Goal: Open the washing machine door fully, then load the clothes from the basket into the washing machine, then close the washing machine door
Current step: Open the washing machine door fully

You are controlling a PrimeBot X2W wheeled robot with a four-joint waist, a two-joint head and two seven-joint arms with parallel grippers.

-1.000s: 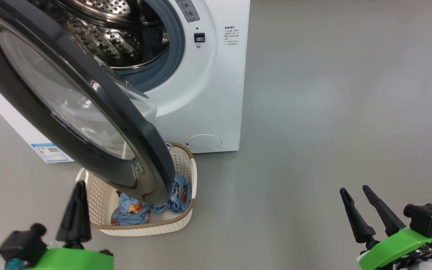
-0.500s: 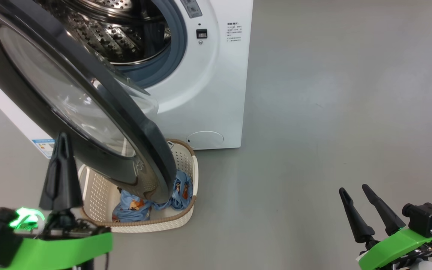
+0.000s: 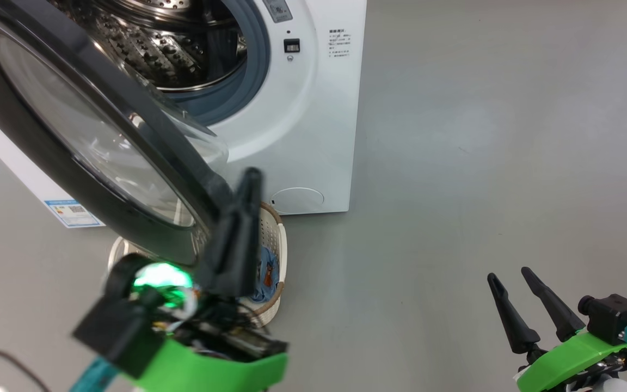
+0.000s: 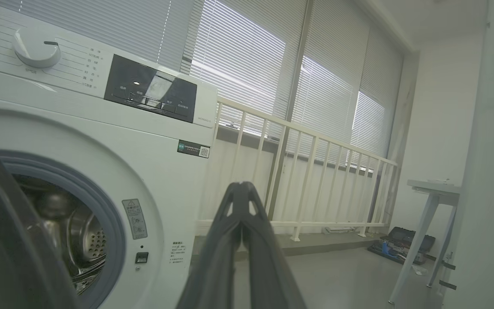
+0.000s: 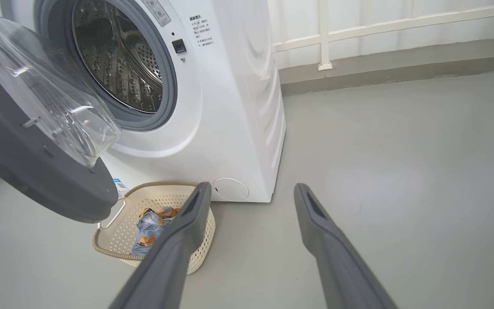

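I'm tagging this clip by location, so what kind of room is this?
Likely a laundry corner in an office-like or test room: a washing machine, a basket on bare grey floor, and window blinds.

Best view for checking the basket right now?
Right wrist view: the basket shows rim, handle and the clothes inside. In the head view the washing machine door and left gripper cover all but its right end. The left wrist view faces the washing machine instead.
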